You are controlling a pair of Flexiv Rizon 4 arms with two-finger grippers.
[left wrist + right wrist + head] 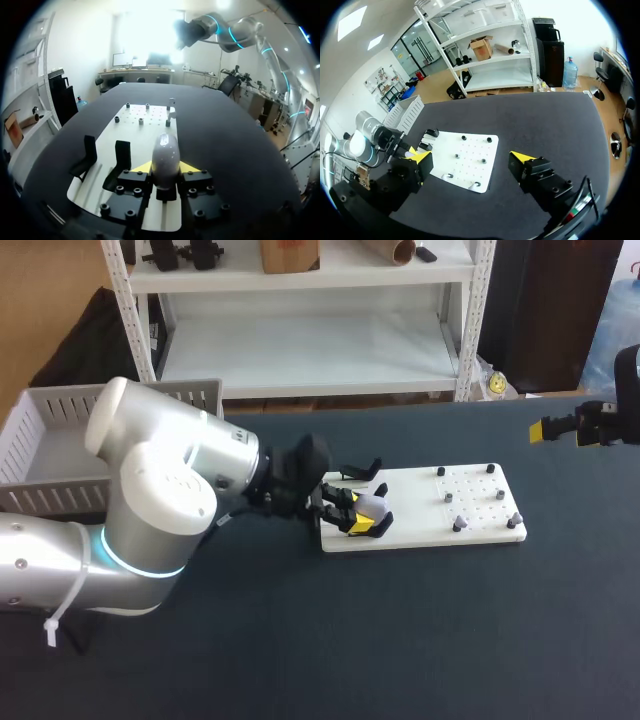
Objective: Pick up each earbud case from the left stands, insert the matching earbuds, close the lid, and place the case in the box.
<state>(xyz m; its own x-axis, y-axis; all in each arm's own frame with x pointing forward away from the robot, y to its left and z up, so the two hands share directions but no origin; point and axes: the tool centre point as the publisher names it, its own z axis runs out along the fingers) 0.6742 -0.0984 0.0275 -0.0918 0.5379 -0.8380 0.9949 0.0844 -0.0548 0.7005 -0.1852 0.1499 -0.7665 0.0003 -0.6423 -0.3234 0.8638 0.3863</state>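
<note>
L hand (360, 512) pinching case (165, 155) at board (470, 495) left edge; R hand (470, 158) spread, well apart.

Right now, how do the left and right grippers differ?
The left gripper is closed on the earbud case; the right gripper is open and empty. The left gripper sits at the white board, by the black stands; the right gripper hangs well away from the board. Both have yellow fingertips.
</note>
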